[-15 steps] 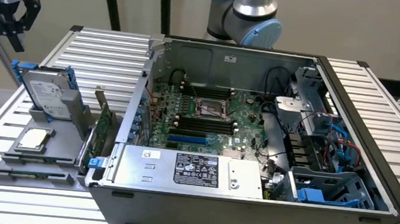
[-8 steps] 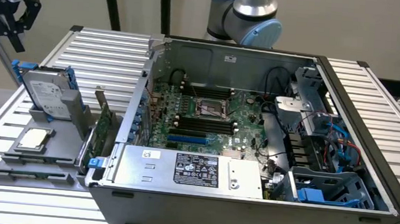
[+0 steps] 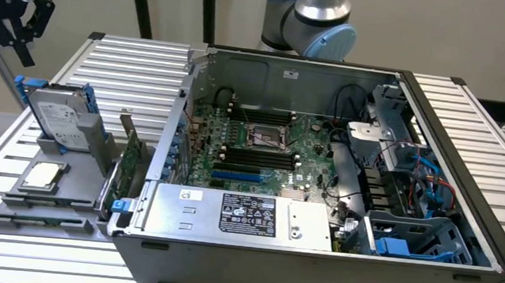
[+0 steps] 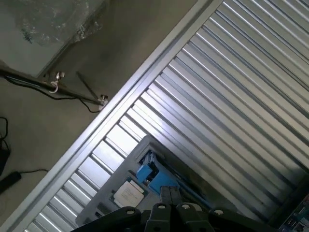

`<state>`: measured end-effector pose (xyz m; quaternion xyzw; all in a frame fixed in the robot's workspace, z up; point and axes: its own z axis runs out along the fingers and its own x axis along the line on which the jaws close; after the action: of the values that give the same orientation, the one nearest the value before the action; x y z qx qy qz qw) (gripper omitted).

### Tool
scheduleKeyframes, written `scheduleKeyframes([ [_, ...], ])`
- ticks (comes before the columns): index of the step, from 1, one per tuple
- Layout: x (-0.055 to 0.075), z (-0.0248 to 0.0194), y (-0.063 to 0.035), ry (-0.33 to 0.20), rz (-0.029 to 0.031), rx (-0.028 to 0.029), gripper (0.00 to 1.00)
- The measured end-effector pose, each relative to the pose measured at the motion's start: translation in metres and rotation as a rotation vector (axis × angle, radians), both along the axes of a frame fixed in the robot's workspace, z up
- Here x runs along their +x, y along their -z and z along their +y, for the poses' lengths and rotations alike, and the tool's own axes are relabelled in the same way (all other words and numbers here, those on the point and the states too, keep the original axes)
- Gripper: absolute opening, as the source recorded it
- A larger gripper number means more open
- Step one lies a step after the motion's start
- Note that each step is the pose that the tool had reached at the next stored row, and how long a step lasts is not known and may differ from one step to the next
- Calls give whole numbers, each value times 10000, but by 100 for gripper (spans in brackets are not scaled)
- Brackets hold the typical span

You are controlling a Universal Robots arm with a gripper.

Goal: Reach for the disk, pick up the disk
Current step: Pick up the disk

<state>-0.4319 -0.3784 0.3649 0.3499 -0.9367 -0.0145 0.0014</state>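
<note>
- One disk (image 3: 59,116) is what I look for, and I find it on the desk (image 3: 132,73), at the exterior view's left of the open computer case (image 3: 316,253).
- It stands on its edge in a grey holder (image 3: 101,145), leaning back a little, with the white label facing the camera and the blue carrier around it.
- In the wrist view I see the disk (image 4: 147,173) from above, mostly as a blue edge, with the desk (image 4: 231,96) and its metal slats around it.
- My hand (image 3: 15,38) is in the air at the far left of the exterior view, higher than the disk and well apart from it; it touches nothing.
- In the wrist view the fingers of the hand (image 4: 169,193) are pressed together with nothing between them, and the blue edge lies just beyond their tips.
- Beside the disk, nearer to the camera in the exterior view, a small square chip (image 3: 41,175) lies flat on a grey tray (image 3: 43,201); the wrist view shows this chip (image 4: 128,194) just beside the blue carrier.
- Inside the case lies a silver box with a black label (image 3: 247,214), and behind it the green board (image 3: 262,139).
- The arm (image 3: 319,19) rises behind the case.
- Beyond the desk edge, the wrist view shows the floor (image 4: 48,130) with some dark cables.
</note>
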Motion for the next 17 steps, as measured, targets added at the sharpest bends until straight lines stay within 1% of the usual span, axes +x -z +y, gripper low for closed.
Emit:
scheduleKeyframes([
  [4,10,-3,0,-451,-24,2,11],
  [10,12,-4,3,-1536,-50,3,11],
  [17,11,-3,13,-2799,-66,5,11],
])
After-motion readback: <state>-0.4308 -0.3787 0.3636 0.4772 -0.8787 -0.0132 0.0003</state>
